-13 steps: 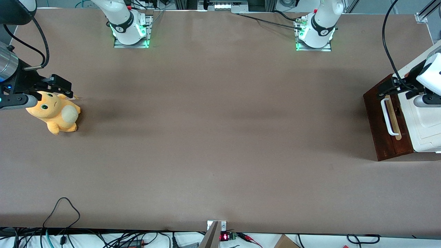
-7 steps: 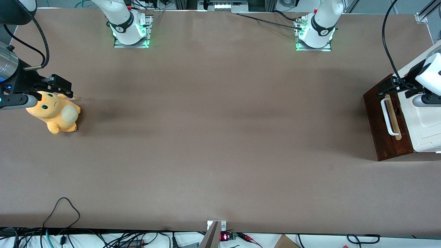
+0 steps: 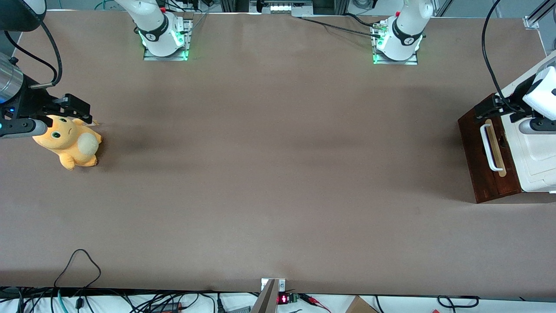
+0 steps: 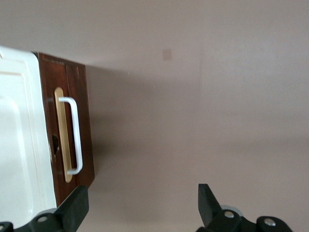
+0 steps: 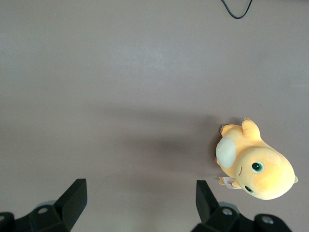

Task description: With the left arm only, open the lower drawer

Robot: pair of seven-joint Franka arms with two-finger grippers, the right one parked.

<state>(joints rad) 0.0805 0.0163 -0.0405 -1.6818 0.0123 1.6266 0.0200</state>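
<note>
The lower drawer point(image 3: 475, 148) shows as a dark red-brown front with a white loop handle point(image 3: 488, 148) on a pale wood strip, at the working arm's end of the table. It looks shut. The wrist view shows the same drawer front point(image 4: 82, 125) and handle point(image 4: 75, 137). My left arm point(image 3: 541, 93) reaches over the cabinet. Its gripper point(image 3: 487, 108) hangs above the corner of the drawer front that is farther from the front camera. The gripper point(image 4: 142, 208) is open, with only bare table showing between its fingers point(image 4: 77, 205).
The cabinet's white top point(image 3: 536, 161) lies under my arm. An orange plush toy point(image 3: 69, 141) sits at the parked arm's end of the table. A black cable loop point(image 3: 80, 261) lies near the table's front edge. Two arm bases point(image 3: 395, 43) stand along the back edge.
My gripper has hardly moved. The drawer and handle have not moved.
</note>
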